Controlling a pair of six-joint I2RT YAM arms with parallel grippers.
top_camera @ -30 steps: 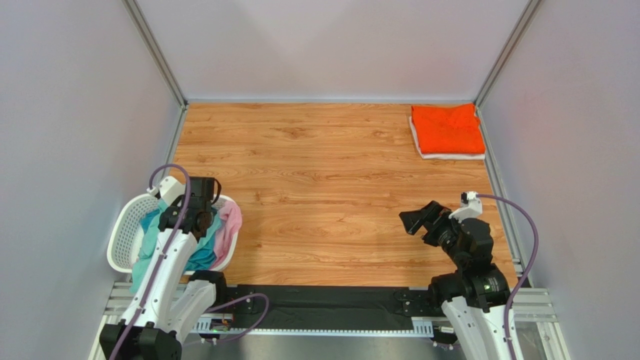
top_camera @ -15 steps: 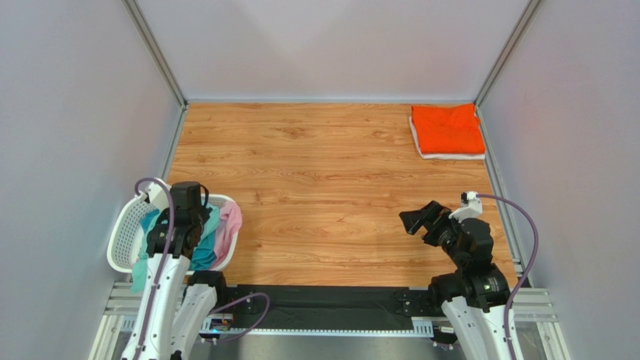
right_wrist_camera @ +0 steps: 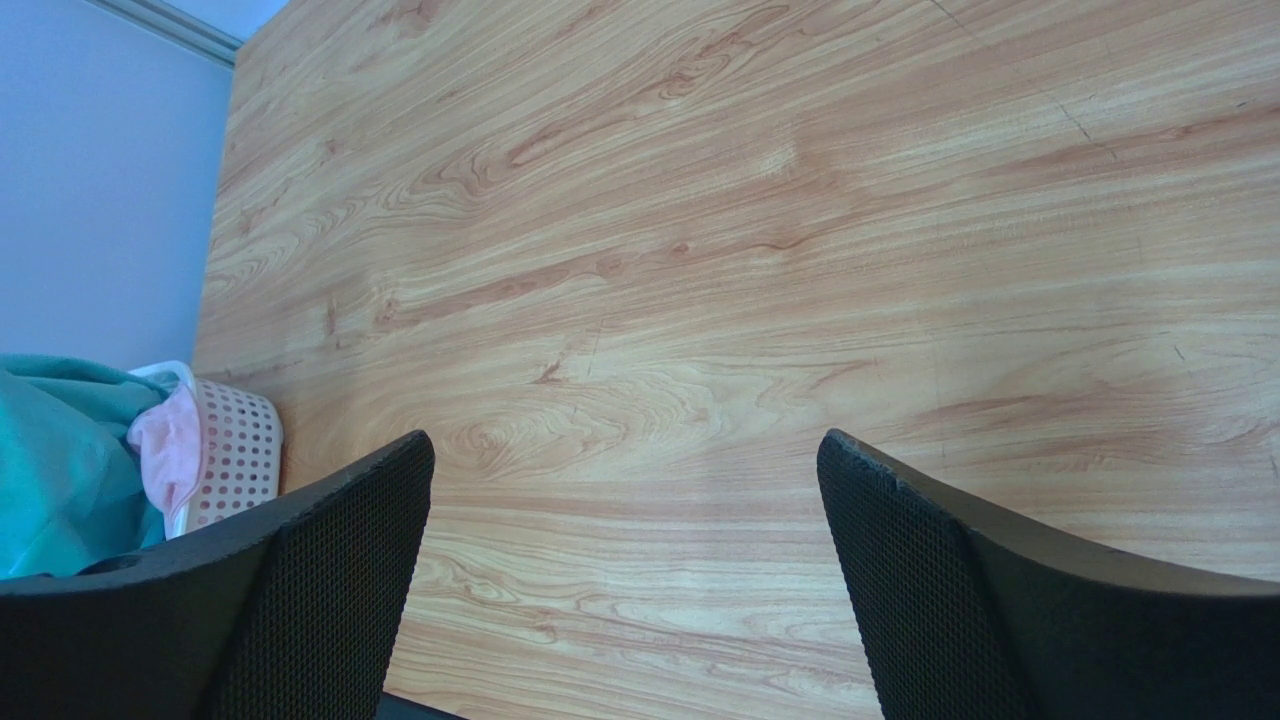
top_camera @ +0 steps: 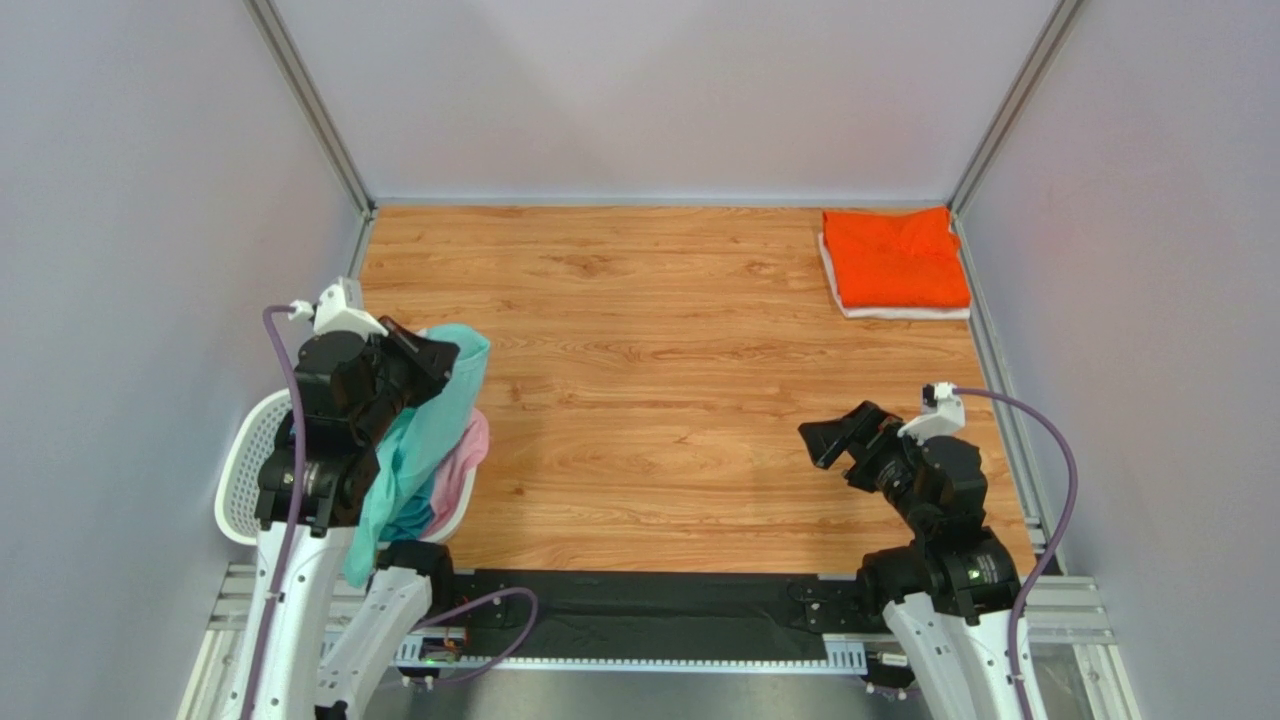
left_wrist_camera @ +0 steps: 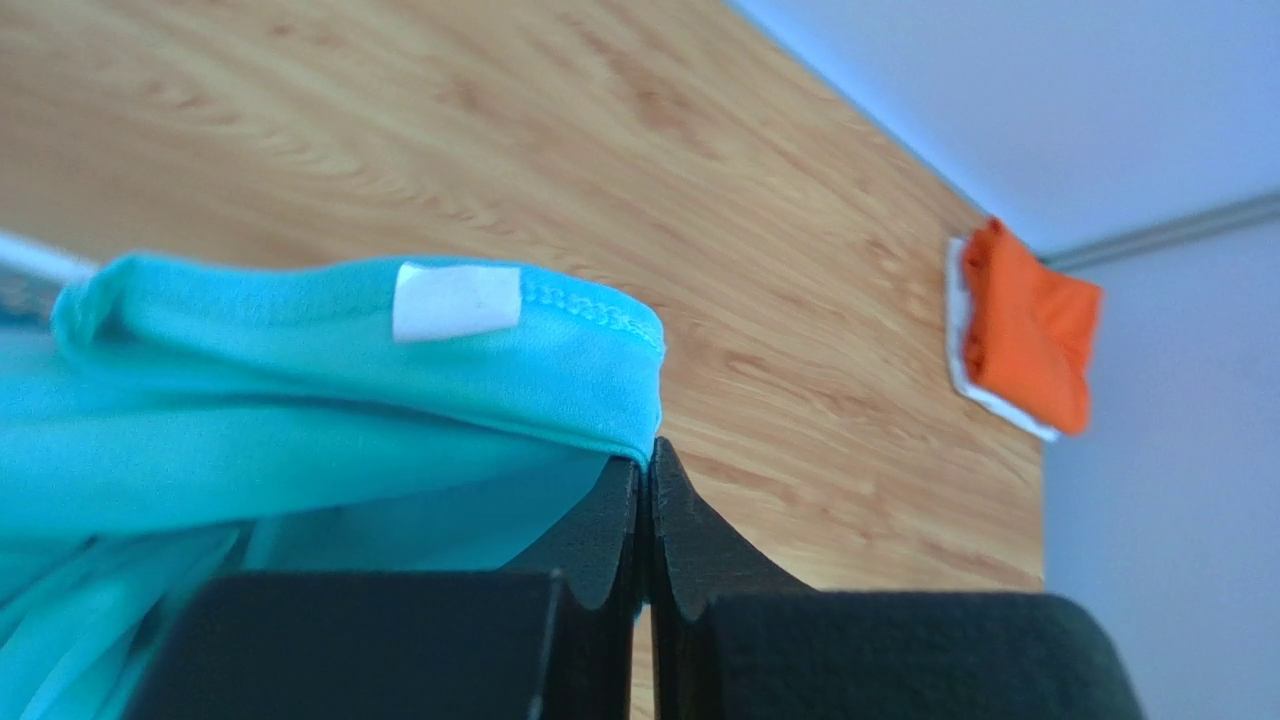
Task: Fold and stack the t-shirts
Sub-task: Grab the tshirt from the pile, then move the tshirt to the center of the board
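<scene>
**Left tool** (left_wrist_camera: pixel 646 468): jaws fully closed, pinching the stitched edge of the mint-teal soft cloth t-shirt (top_camera: pixel 425 432). The grip sits just beside a small white sewn label (left_wrist_camera: pixel 455 300).

**Right tool** (top_camera: pixel 836 432): jaws wide apart, holding nothing, poised above the bare wooden desk (top_camera: pixel 661 330).

**Location:** The mint-teal shirt is raised above the white perforated plastic laundry basket (top_camera: pixel 245 468) at the desk's near-left corner. Its lower end trails into the basket, beside a pale pink cloth shirt (top_camera: pixel 467 455).

**Orientation:** The garment hangs as a bunched strip. Its long axis runs from the pinched edge down and back toward the near-left. Sleeves and hem cannot be told apart.

**Handling (judgement):** The cloth is light, limp and not fragile. It will sag and twist from a single pinch. A doubled seam is the surest hold, and a second grip along the same edge should spread it.

**Stack:** A folded bright orange shirt (top_camera: pixel 894 258) lies on a folded white shirt (top_camera: pixel 906 312) in the far-right corner.
</scene>
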